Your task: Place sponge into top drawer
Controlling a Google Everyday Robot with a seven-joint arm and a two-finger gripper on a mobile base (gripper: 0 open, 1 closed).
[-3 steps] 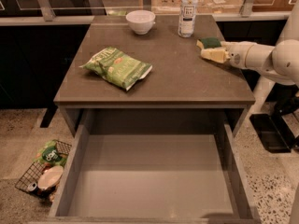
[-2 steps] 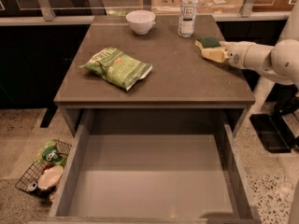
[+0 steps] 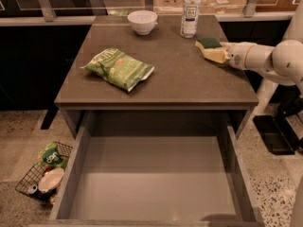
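Observation:
The sponge (image 3: 209, 48), with a dark green top and yellow body, is at the right side of the tabletop (image 3: 180, 79), near the bottle. My gripper (image 3: 221, 54) reaches in from the right and is shut on the sponge's right end, holding it at or just above the table surface. The top drawer (image 3: 151, 183) is pulled fully open below the table's front edge. It is a wide grey box with nothing in it.
A green snack bag (image 3: 118, 68) lies on the left half of the table. A white bowl (image 3: 142, 21) and a water bottle (image 3: 190, 11) stand at the back. A wire basket (image 3: 42, 174) with packets sits on the floor to the drawer's left.
My gripper and the sponge have shifted slightly to the left. Nothing else has moved.

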